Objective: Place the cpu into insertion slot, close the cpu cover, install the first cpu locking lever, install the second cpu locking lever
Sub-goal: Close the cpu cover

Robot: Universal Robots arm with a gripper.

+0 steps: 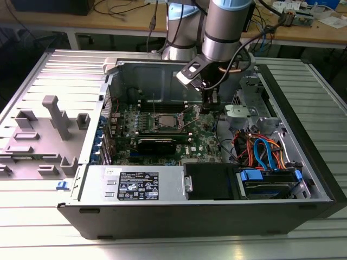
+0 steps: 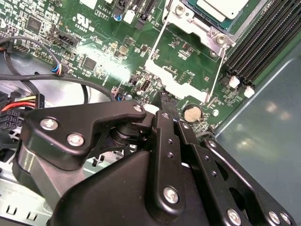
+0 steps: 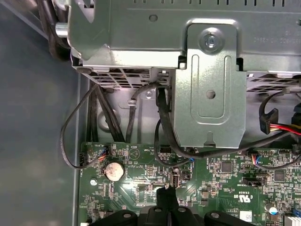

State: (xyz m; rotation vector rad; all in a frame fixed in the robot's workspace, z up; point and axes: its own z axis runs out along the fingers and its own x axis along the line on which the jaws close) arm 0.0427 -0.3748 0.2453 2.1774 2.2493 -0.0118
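I'm holding my claw (image 3: 167, 194), pinched narrow, low over the board (image 3: 225, 183), the chip (image 2: 221, 7) sitting in its socket (image 1: 177, 122) at nine o'clock in the exterior view; dipping risks scraping parts.

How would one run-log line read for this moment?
claw: shut, low over motherboard | cpu: in insertion slot

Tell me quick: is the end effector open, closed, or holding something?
End effector: closed, nothing visibly held, tips close to the motherboard.
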